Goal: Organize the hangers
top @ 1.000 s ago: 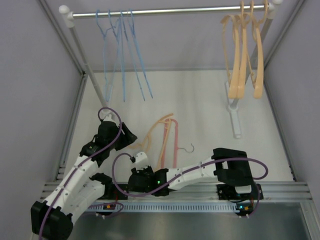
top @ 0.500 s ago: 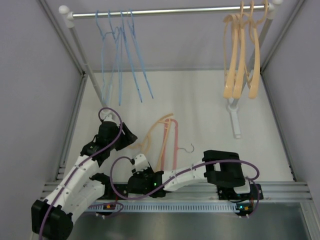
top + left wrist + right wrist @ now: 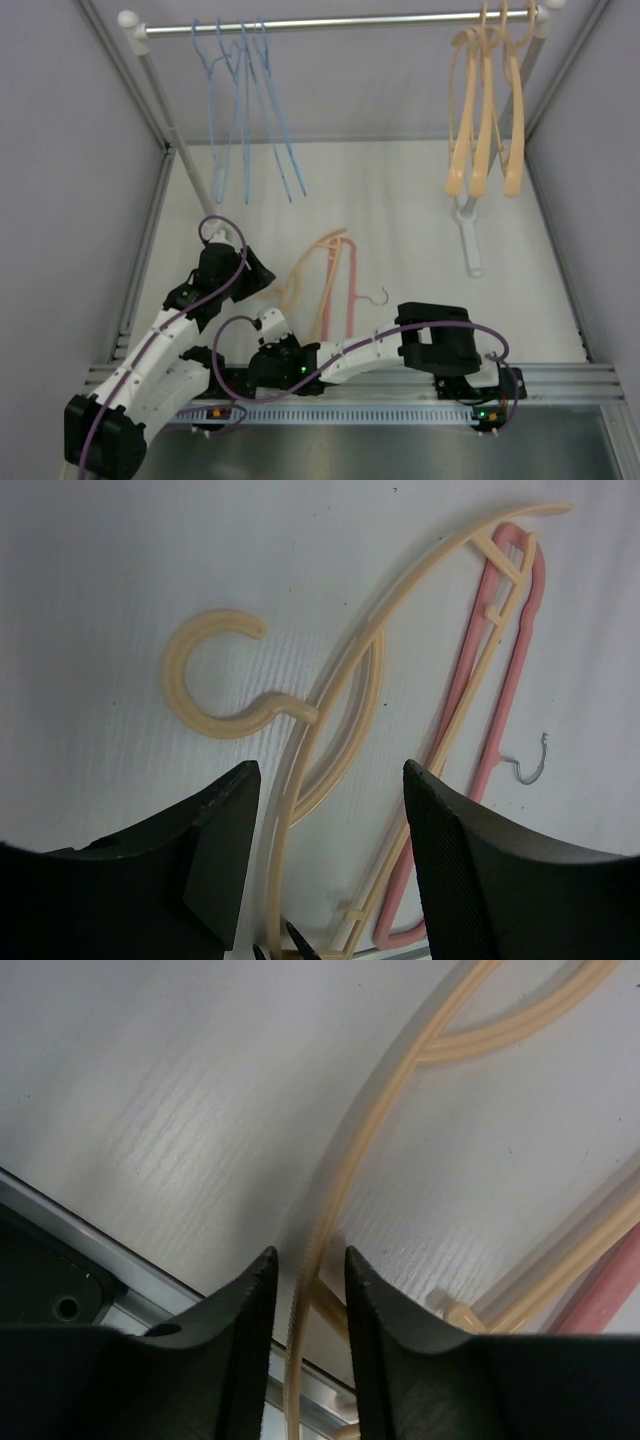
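On the rail (image 3: pixel 350 18) across the 12 o'clock side of the top view, we see the blue hangers (image 3: pixel 245 120) hung in a loose bunch toward 11 o'clock. The peach hangers (image 3: pixel 483 120) hang together toward 1 o'clock, well apart from the blue ones.

Two more lie flat on the white surface (image 3: pixel 400 200), near the middle and a little toward 6 o'clock. One is a peach hanger (image 3: pixel 356 655). The other is a pink hanger (image 3: pixel 512 670) just beside it on its 3 o'clock side. In the top view they overlap at their 12 o'clock ends. The pink one's metal hook (image 3: pixel 532 770) points off toward 3 o'clock.

The left tool (image 3: pixel 330 770) hovers over the peach hanger with its fingers spread wide and nothing between the pads. In its own view the hanger's curled hook sits at 10 o'clock, and the long arm runs down between the fingers.

The right arm reaches across from the 5 o'clock corner, low over the surface. The right tool (image 3: pixel 310 1260) is narrow and straddles the thin lower arm of the same peach hanger. A sliver of surface shows on either side of the bar, so we do not read it as clamped yet.
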Controlling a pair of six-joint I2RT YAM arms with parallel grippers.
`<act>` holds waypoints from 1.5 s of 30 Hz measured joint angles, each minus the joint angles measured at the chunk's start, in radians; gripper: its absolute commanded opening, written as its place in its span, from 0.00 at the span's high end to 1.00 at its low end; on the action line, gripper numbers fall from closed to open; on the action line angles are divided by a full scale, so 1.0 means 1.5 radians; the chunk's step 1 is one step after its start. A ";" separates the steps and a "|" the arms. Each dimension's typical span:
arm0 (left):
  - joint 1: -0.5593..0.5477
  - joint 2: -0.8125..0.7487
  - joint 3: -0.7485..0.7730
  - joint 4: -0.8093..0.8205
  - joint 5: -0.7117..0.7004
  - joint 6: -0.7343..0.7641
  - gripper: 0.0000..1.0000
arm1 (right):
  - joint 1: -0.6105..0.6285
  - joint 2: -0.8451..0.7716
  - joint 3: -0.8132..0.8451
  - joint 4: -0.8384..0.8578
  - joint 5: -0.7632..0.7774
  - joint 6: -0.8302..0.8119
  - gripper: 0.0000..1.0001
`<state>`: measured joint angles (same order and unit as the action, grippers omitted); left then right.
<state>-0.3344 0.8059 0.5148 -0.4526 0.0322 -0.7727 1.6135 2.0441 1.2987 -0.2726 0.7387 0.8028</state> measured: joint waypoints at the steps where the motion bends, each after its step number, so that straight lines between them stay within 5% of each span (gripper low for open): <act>1: 0.000 0.000 -0.001 0.001 0.000 0.000 0.36 | 0.000 0.001 0.000 0.002 0.001 -0.002 0.78; 7: 0.000 0.000 -0.001 0.003 0.000 -0.003 0.36 | 0.000 0.003 0.000 0.014 0.000 0.000 1.00; 45: 0.003 -0.021 0.019 0.003 0.002 -0.007 0.36 | 0.017 -0.298 -0.208 -0.037 0.009 0.098 1.00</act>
<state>-0.3298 0.7746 0.5438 -0.4484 0.0357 -0.7837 1.6390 1.5970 0.9867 -0.3283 0.7521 0.9493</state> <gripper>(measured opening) 0.642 0.051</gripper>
